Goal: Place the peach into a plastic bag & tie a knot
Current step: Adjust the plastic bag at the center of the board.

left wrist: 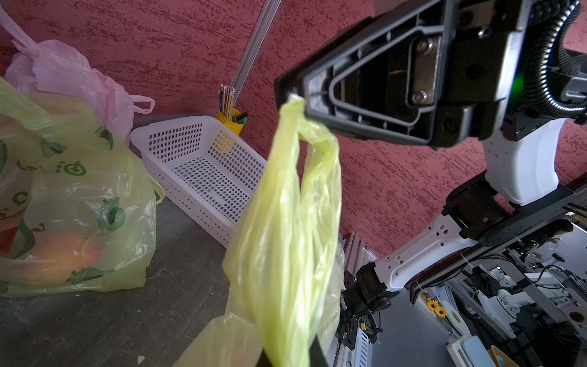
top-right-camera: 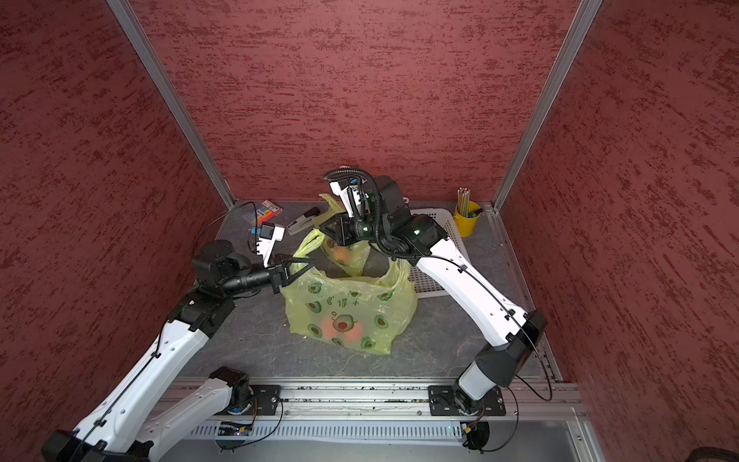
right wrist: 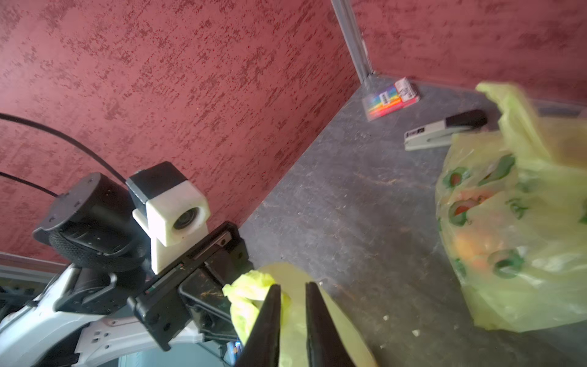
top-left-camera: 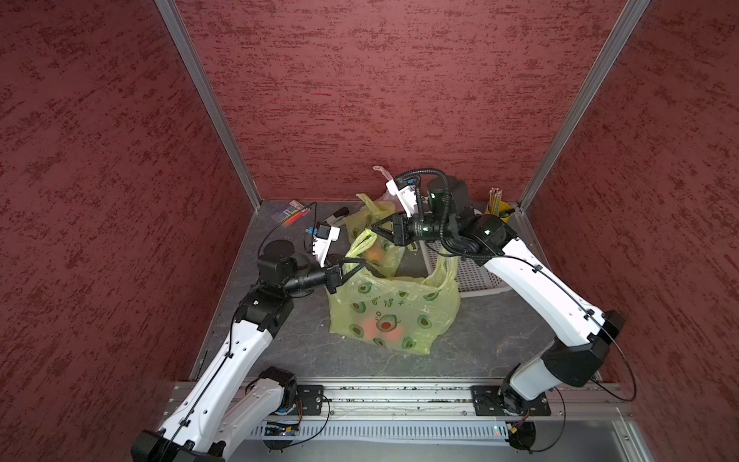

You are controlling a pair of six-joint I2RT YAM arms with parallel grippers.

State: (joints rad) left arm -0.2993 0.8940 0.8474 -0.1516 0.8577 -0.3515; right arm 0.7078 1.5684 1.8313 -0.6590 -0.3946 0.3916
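A yellow-green plastic bag (top-left-camera: 396, 308) (top-right-camera: 352, 304) with avocado prints lies mid-table. Orange-red peach shapes (top-left-camera: 370, 326) (top-right-camera: 330, 328) glow through its side. My left gripper (top-left-camera: 362, 262) (top-right-camera: 311, 262) is shut on one bag handle (left wrist: 295, 206), which rises as a stretched loop. My right gripper (top-left-camera: 374, 230) (top-right-camera: 322, 230) sits at the top of that loop. In the right wrist view its jaws (right wrist: 292, 286) stand a little apart, with crumpled handle plastic (right wrist: 251, 281) beside one finger and none clamped between them. The bag's other handle (top-left-camera: 448, 268) stands up on the right.
A second printed bag (top-left-camera: 378, 256) (right wrist: 508, 238) with fruit sits just behind, and a pink bag (left wrist: 63, 73) beyond it. A white basket (top-left-camera: 468, 272) (left wrist: 203, 171) and yellow pencil cup (top-left-camera: 498, 210) are back right. A stapler (top-right-camera: 302, 224) and a coloured pack (top-left-camera: 292, 212) lie back left.
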